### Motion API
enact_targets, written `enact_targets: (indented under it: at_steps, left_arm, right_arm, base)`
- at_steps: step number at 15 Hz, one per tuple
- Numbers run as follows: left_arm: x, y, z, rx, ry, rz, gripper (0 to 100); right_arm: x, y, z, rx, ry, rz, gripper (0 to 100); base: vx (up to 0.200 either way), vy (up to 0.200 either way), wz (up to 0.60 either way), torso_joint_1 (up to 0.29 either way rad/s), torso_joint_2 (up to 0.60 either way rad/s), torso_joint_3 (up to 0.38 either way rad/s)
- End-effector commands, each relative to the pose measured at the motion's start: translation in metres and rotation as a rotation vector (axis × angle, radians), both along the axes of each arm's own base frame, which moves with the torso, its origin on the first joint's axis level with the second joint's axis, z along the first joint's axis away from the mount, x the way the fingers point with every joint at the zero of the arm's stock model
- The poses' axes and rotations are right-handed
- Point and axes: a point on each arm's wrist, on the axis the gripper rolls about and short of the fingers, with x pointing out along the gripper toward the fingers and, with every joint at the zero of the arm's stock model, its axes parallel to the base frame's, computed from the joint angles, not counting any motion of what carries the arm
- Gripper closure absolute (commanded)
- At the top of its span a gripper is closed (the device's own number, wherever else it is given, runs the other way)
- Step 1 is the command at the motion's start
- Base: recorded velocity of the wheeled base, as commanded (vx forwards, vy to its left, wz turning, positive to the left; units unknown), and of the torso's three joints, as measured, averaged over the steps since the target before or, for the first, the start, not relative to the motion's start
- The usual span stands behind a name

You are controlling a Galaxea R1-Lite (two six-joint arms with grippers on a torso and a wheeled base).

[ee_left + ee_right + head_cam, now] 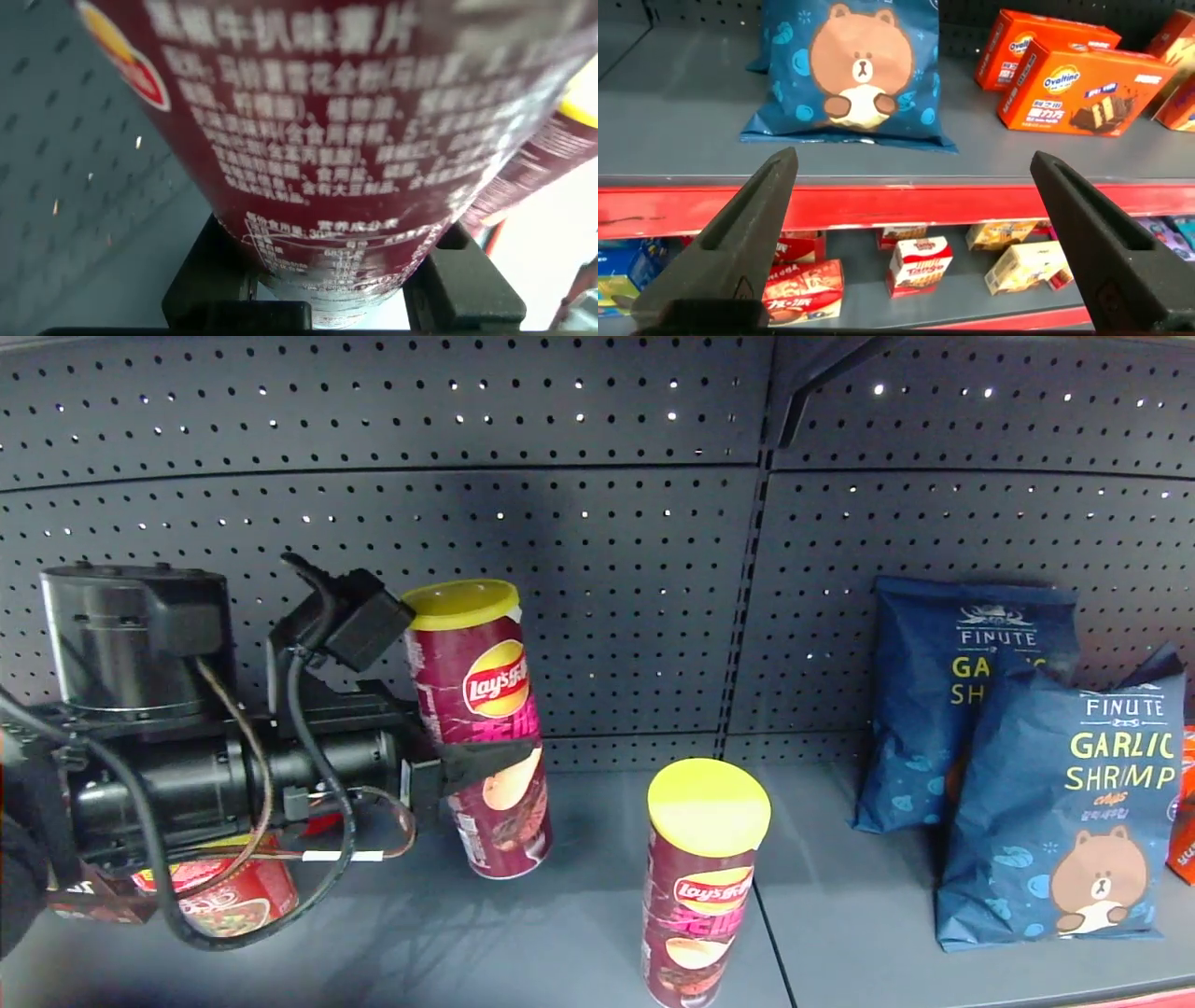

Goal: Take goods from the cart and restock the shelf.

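Observation:
A maroon chip can (478,709) with a yellow lid leans slightly over the grey shelf floor (579,915), near the pegboard back. My left gripper (490,758) is shut on its lower half from the left. In the left wrist view the can (318,140) sits between the black fingers (210,280). I cannot tell whether its base touches the shelf. A second identical can (702,887) stands upright to the right and nearer the front edge. My right gripper (920,243) is open and holds nothing, in front of the red shelf edge (915,201).
Two blue garlic shrimp bags (1055,803) lean at the right of the shelf, with an orange box (1184,812) beyond them. A red cup of noodles (229,896) sits under my left arm. Orange boxes (1064,79) and a lower shelf of snacks (915,266) lie ahead of the right gripper.

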Motion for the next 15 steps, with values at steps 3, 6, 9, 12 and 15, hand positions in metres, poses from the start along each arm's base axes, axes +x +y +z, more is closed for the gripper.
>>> enact_targets:
  at_steps: [3,6,9,12,15]
  left_arm:
    - [0.060,-0.018,-0.037,-0.010,-0.077,-0.195,100]
    - [0.078,-0.026,-0.044,-0.015,-0.075,-0.217,100]
    - [0.100,-0.036,-0.052,-0.045,-0.072,-0.309,100]
    - [0.119,-0.045,-0.058,-0.051,-0.071,-0.327,100]
    - [0.126,-0.051,-0.066,-0.048,-0.064,-0.336,100]
  right_arm:
    - [0.002,0.000,-0.001,0.000,-0.012,0.001,0]
    - [0.002,0.000,-0.001,0.003,-0.012,0.001,0]
    - [0.002,0.000,-0.001,0.003,-0.012,0.003,0]
    - [0.002,0.000,-0.001,0.000,-0.012,0.004,0]
    - [0.002,0.000,-0.001,-0.002,-0.012,0.009,0]
  base:
    - [0.000,0.000,0.00,0.000,0.00,0.000]
    - [0.000,0.000,0.00,0.000,0.00,0.000]
    - [0.000,0.000,0.00,0.000,0.00,0.000]
    - [0.000,0.000,0.00,0.000,0.00,0.000]
    - [0.000,0.000,0.00,0.000,0.00,0.000]
